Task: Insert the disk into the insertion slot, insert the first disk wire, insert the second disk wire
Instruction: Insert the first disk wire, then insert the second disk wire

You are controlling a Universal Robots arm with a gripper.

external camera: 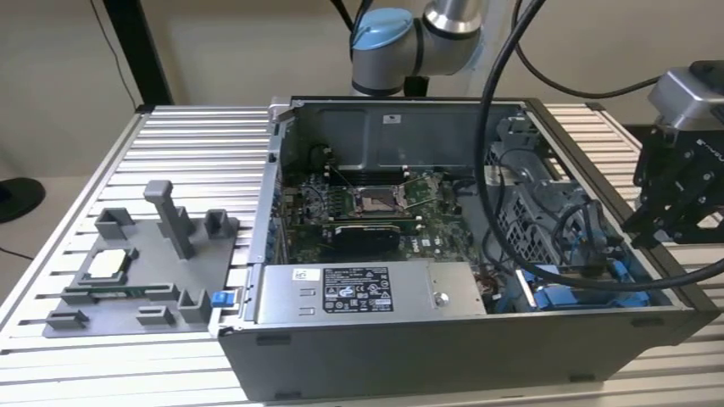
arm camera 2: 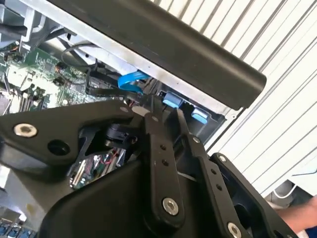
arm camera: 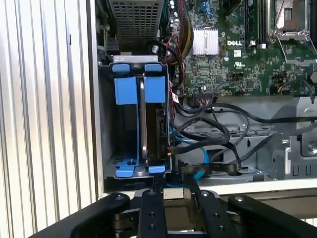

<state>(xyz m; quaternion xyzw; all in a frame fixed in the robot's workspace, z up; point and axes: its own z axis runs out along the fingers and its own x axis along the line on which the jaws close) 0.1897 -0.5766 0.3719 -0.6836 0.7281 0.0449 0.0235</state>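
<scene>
Now the tool (arm camera: 174, 183) hangs at the case rim (arm camera: 233, 186) near the seated disk (arm camera: 157, 130); its grip is open and empty.

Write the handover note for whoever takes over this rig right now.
Gripper: open and empty, hanging just outside the computer case at the drive-bay end.
Disk: standing on edge in its blue carrier inside the insertion slot, with a second blue carrier beside it.
Done: the disk looks seated in the slot.
Left: both disk wires. A blue cable and black cables lie by the disk's end. I cannot tell whether any of them is plugged in.
</scene>
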